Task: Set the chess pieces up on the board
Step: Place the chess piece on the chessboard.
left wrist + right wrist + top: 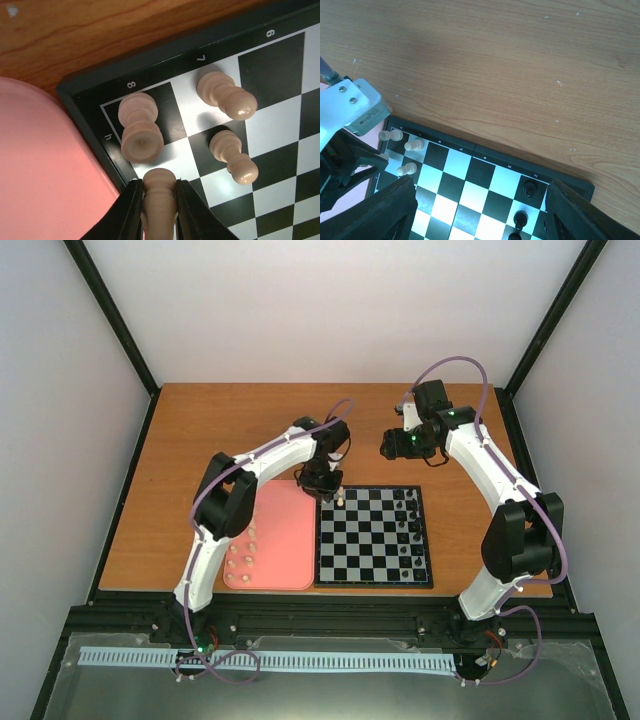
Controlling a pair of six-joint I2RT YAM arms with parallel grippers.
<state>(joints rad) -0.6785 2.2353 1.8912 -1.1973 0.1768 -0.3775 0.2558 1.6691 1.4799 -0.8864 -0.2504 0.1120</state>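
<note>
Cream-white chess pieces (243, 558) appear in the overhead view as tiny pale dots down the left side of the flat salmon-pink rectangular tray (290, 540), too small to count. At least one more stands at the upper-left corner of the black-and-pale-grey chequered chessboard (370, 540), just beside the left gripper (325, 486), whose jaws are hidden from above. Tiny black chess pieces (408, 512) crowd the board's right columns, blurring together. The right gripper (392, 445) hangs over the brown wooden table (200, 440) above the board; its opening cannot be read here. In the left wrist view, three cream pieces stand on squares near the corner marked 8. A fourth, cut off by the bottom edge, is pinched between the black fingers (132, 210). In the right wrist view, that claw's two fingers sit wide apart with nothing between them. Three cream pieces show plainly at left, a fourth is half hidden by the left arm's claw, and three black ones sit lower right, the lowest cut off.
</note>
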